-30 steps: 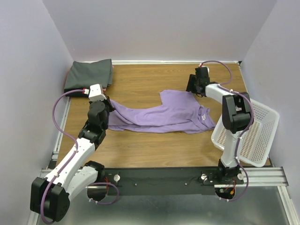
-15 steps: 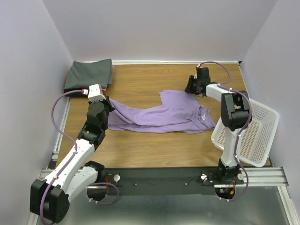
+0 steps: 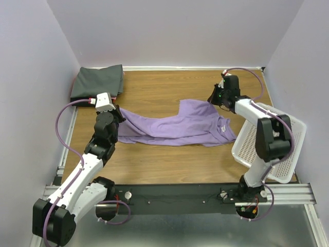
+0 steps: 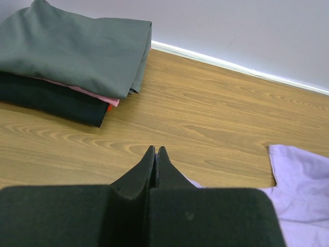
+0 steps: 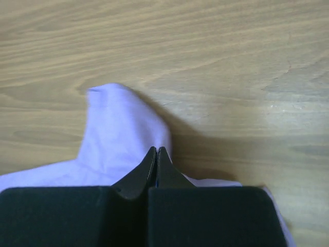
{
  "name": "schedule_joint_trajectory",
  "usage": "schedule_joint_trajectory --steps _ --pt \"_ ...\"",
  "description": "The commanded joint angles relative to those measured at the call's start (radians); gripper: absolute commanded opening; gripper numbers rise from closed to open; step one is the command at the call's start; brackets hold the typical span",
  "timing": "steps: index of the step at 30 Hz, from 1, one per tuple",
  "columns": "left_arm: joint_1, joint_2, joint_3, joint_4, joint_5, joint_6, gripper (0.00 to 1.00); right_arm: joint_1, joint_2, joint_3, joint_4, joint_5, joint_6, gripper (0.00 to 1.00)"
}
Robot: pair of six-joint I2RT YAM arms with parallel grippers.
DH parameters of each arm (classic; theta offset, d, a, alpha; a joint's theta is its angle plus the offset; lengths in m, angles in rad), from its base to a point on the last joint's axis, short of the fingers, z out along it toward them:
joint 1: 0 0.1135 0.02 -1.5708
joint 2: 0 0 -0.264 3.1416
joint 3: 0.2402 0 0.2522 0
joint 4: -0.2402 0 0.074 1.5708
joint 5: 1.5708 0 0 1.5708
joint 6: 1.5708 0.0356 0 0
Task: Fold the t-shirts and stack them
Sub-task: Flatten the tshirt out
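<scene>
Top external view shows the soft, light, floppy purple shirt (image 3: 180, 126) lying crumpled mid-counter (image 3: 154, 92), with the left tool (image 4: 156, 150) shut and empty above its left end and the right tool (image 5: 156, 151) pinched shut on a far sleeve, both good spots to hold.

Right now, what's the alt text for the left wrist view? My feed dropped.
The left gripper, fingers shut, points across a wooden table toward a folded stack of t-shirts at upper left, dark grey on top with a pink edge showing. A lavender t-shirt lies at lower right, reaching under the fingers.
</scene>
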State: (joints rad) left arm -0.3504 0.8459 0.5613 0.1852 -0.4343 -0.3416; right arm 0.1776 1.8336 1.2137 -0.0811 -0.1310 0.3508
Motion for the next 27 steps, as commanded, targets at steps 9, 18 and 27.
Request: schedule_joint_trajectory --steps 9,18,27 --pt "0.005 0.027 -0.008 0.049 0.048 -0.002 0.0 0.121 -0.234 -0.281 0.014 -0.129 -0.039 0.1" --pt "0.005 0.016 -0.009 0.049 0.048 -0.002 0.0 0.31 -0.205 -0.247 -0.017 -0.239 -0.138 0.12" --pt "0.005 0.015 -0.008 0.049 0.058 -0.002 0.0 0.31 -0.327 -0.278 -0.043 -0.11 -0.099 0.39"
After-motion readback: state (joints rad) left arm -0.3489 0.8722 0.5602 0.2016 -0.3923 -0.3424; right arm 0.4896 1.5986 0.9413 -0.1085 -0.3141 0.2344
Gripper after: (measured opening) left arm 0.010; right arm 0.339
